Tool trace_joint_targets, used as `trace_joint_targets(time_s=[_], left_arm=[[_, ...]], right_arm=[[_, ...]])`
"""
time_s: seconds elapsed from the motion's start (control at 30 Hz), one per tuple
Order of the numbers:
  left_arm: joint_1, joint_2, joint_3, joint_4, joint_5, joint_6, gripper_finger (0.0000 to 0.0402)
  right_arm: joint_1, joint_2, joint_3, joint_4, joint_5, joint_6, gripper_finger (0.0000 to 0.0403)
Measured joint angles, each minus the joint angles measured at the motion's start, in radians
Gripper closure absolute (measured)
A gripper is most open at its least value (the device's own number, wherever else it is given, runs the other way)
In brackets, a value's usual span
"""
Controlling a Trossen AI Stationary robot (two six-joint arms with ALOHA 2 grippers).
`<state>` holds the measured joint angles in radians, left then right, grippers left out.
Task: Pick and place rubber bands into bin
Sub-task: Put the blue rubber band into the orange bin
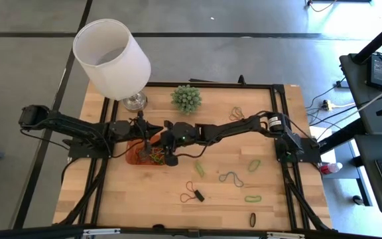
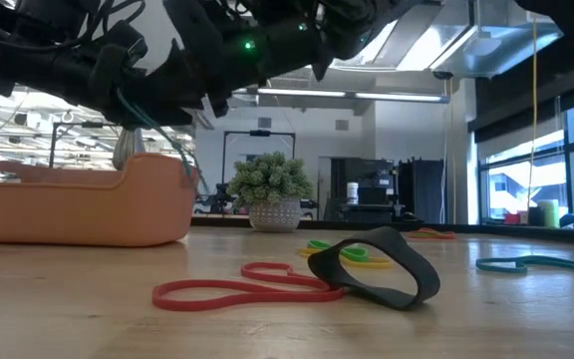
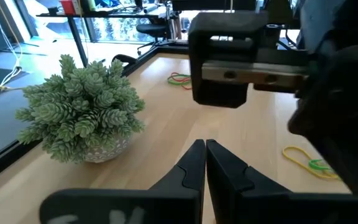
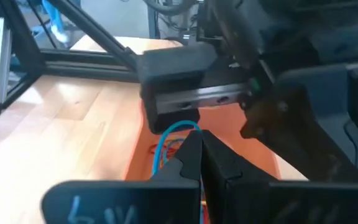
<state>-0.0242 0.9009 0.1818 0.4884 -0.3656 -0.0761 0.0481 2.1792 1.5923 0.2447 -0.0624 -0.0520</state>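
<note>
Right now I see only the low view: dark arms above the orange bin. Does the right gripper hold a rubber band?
Observer: Yes. The right gripper is shut on a blue rubber band, directly over the bin.
Operator: And the left gripper?
Observer: The left gripper is shut, nothing between its fingers, also over the bin.
Operator: Is the bin empty?
Observer: No, the high view shows several rubber bands lying inside.
</note>
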Motion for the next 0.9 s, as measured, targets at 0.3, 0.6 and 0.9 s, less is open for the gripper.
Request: trace_joint_targets(time_s=[0.3,0.6,0.9], left_arm=[[-0.001,-0.001,0.0,0.002,0.005,0.0,0.0392],[0.0,0.0,0.0,0.0,-0.002,0.0,0.0395],[0.0,0.0,0.0,0.014,-0.004,0.0,0.0391]], right_arm=[[0.014,0.001,0.073,-0.065,0.032,-0.114,0.0402],[0.014,0.001,0.08,-0.098,0.043,-0.12,0.0402],[0.015,-0.072,0.083,-0.308,0.129,-0.154,0.0402]])
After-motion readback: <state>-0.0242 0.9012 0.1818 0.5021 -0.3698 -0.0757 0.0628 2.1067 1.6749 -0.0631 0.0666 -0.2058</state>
